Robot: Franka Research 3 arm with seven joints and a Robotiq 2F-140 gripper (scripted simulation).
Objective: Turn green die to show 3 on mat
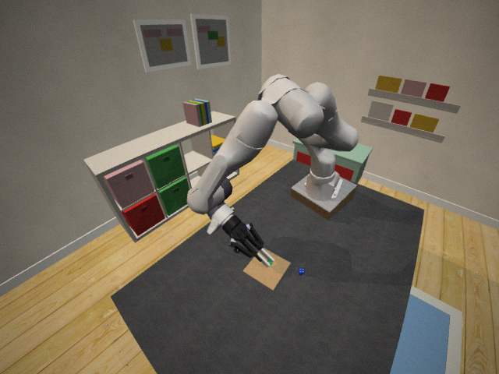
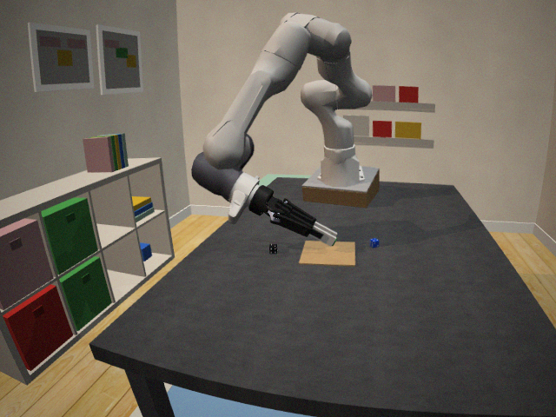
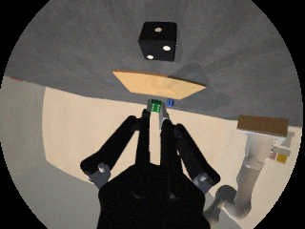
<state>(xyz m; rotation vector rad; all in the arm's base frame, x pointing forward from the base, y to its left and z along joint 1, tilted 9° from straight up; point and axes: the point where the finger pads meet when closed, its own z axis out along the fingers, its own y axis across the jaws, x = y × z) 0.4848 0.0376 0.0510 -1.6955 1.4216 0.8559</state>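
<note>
I see gripper (image 1: 269,260) fingers nearly together, clamped on green die (image 1: 270,262) at mat's (image 1: 262,277) far edge. Count: 3 dice, 1 mat.

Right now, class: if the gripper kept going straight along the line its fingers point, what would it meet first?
The gripper, shut on the green die, slants down toward the mat. The die would probably touch the mat near its far edge first. The blue die lies off to the side.

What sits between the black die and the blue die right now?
In the exterior view, the flat tan square mat, with the end effector gripping the small green die over its far edge.
</note>
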